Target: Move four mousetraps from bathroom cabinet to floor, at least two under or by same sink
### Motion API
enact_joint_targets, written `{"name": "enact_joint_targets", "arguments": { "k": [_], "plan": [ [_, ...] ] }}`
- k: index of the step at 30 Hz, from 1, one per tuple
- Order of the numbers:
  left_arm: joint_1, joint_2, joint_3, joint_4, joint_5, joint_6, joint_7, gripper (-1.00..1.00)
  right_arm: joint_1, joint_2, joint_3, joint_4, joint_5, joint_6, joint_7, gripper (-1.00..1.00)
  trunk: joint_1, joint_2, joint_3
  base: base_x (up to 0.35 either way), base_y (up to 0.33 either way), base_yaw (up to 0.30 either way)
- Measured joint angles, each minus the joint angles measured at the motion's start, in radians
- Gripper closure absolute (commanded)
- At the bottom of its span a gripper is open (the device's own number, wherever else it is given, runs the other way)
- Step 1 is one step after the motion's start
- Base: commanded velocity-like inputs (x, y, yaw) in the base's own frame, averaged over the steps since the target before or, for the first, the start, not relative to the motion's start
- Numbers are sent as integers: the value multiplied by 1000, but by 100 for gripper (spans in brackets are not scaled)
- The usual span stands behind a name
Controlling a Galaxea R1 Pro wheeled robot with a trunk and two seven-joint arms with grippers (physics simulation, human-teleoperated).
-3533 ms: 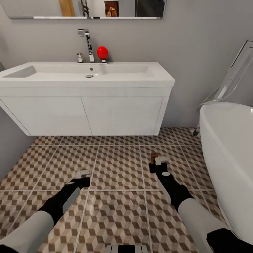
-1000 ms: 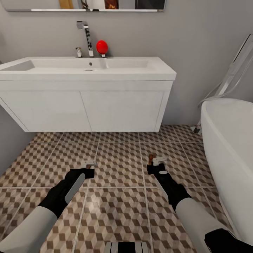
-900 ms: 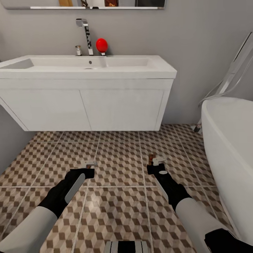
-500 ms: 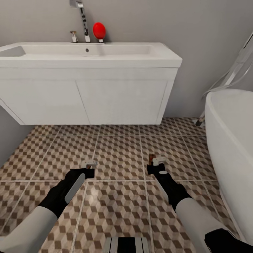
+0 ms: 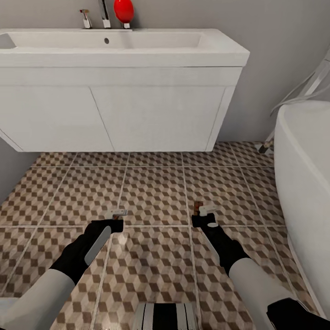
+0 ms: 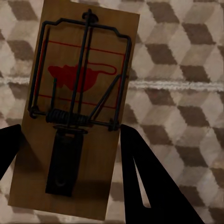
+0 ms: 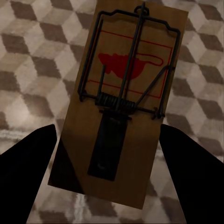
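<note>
Okay, I've got one trap per gripper: left gripper clamps trap, right gripper clamps its trap, both above floor before sink. Risk: dropping from height, they could bounce or flip, landing away from the sink

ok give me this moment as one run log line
left tool: shut on mousetrap | right tool: shut on second mousetrap | both above tiled floor | before sink
</note>
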Motion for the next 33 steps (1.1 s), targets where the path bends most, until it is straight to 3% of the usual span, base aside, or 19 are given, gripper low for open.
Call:
{"name": "enact_joint_targets", "arguments": {
  "k": [13,22,25,26,33],
  "plan": [
    [0,-1,0,8,-1,-5,-2,100,0,0,0,0,1,-9,1,100,0,0,-11,0,0,0],
    [-17,-19,15,143,-8,-6,-1,100,-1,2,-1,-8,3,-6,6,100,0,0,-11,0,0,0],
    [-66,-22,16,140,-9,0,-1,100,-4,2,-1,-51,5,7,3,100,0,0,-11,0,0,0],
    [-104,-22,17,140,-10,17,0,100,-5,2,0,-82,6,28,2,100,0,0,-11,0,0,0],
    [-211,-23,32,199,-9,116,-2,100,-6,4,0,-131,5,96,4,100,0,0,-11,0,0,0]
  ]
}}
